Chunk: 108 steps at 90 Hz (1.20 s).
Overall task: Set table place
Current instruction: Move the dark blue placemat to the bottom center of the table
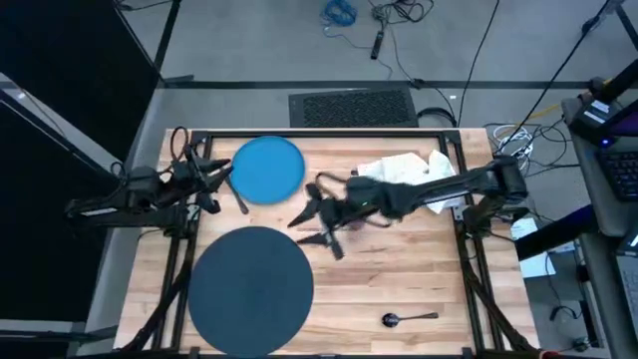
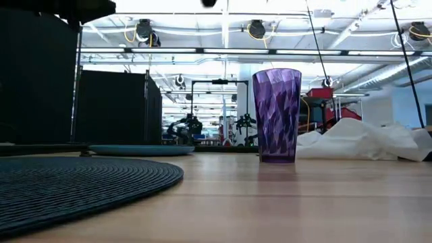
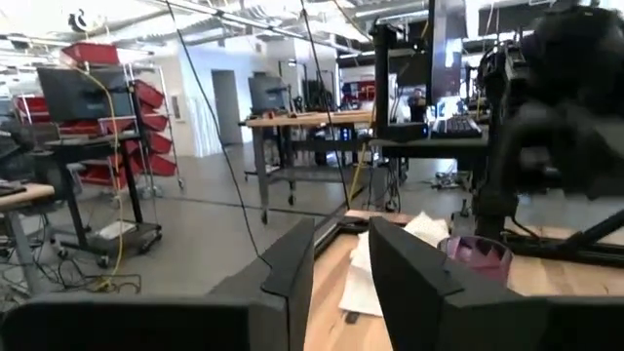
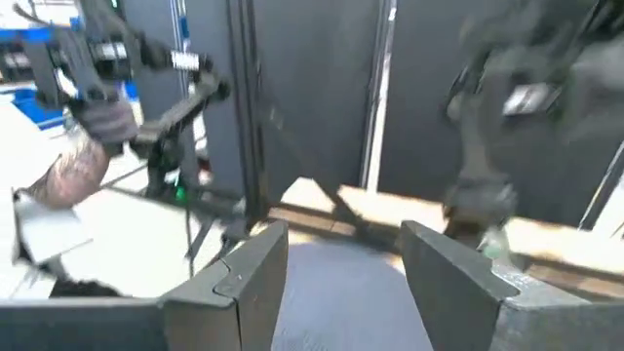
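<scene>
- The right pincer (image 1: pixel 311 221) hangs over the counter (image 1: pixel 419 269) centre, just beyond the far edge of the dark charger (image 1: pixel 251 281); its fingers (image 4: pixel 252 268) are spread with nothing between them.
- The left pincer (image 1: pixel 221 178) sits at the left edge of the blue plate (image 1: pixel 267 170), fingers (image 3: pixel 292 263) parted and empty.
- Place setting is scattered: charger near front left, blue plate behind it, white napkin (image 1: pixel 399 168) crumpled at far right, spoon (image 1: pixel 409 318) lying at front right, a dark utensil (image 1: pixel 239 199) beside the plate.
- The purple cup (image 2: pixel 277 115) stands upright in the low view; from above the right arm hides it.
- Likely step: moving the blue plate onto the charger. Take it by the rim, lift it clear before you traverse, centre it and lower it flat.
- Keep the right arm clear of the cup as you swing; it looks tall and easy to tip.
- No brand, label or writing is readable.
</scene>
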Tool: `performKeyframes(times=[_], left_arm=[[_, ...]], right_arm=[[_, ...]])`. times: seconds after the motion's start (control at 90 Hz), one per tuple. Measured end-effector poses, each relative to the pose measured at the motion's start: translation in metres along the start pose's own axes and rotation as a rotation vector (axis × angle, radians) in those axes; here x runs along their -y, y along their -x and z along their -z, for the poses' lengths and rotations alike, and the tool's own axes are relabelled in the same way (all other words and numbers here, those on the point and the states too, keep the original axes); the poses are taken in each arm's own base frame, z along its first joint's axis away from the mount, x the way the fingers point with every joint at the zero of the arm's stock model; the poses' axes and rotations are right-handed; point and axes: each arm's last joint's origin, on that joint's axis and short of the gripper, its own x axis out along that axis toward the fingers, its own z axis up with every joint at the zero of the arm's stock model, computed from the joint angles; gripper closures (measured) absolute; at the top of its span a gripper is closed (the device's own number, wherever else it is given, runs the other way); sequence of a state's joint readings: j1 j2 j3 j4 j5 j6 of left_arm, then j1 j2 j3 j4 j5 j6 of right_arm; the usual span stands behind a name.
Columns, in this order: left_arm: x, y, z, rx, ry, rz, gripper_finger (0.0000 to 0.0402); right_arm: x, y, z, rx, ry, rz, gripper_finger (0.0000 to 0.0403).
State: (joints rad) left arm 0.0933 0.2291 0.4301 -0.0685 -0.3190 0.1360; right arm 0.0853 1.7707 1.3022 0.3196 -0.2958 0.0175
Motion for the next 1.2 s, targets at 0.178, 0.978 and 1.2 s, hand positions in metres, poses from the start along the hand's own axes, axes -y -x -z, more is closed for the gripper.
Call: performKeyframes(times=[0.178,0.978,1.2], left_arm=[[0.0,0.0,0.002,-0.023,0.008,0.003,0.0316],[0.001,0.0,0.009,-0.095,0.074,0.003,0.0316],[0.001,0.0,0.01,-0.1,0.093,0.003,0.0316]], right_arm=[[0.01,-0.028,0.04,-0.098,-0.098,0.007,0.0218],[-0.003,-0.062,0.11,-0.51,-0.341,0.215,0.0218],[-0.004,-0.072,0.143,-0.564,-0.44,0.317,0.0218]])
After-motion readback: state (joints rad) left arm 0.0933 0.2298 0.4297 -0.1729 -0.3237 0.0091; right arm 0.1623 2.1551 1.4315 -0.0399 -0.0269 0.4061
